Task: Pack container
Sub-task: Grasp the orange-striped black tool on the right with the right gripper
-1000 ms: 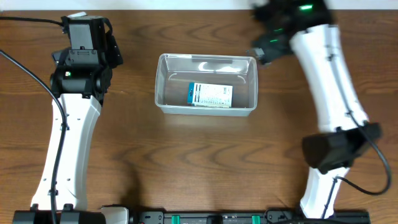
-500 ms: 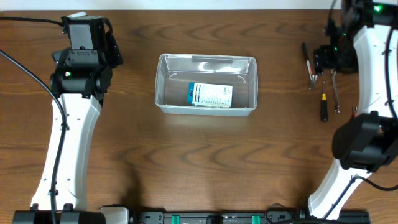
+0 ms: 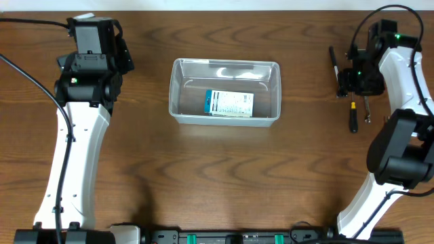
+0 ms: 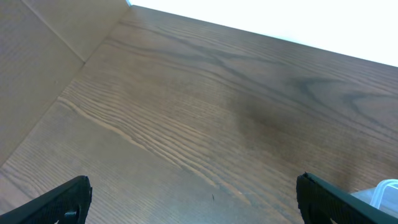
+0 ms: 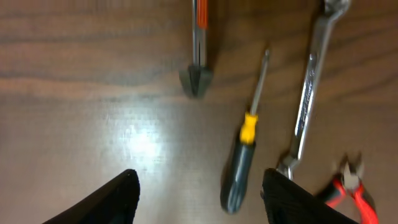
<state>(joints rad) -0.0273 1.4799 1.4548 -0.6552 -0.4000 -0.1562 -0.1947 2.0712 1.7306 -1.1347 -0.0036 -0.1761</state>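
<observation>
Right gripper [image 5: 199, 183] hangs spread and empty. The screwdriver [image 5: 244, 163] lies between its fingers, off-centre, long axis across their closing line. The container [image 3: 224, 63] sits well apart toward table centre, and the left gripper [image 4: 196, 199], spread too, is far from the screwdriver.

Even light; rt wrist blurry, table [image 5: 140, 142] glare (left's top overexposed).

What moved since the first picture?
The right arm swung from the corner of the container out to the right; its pincer now hangs open above the screwdriver and wrench, holding nothing. The container, the box inside it and the left arm stayed put.
</observation>
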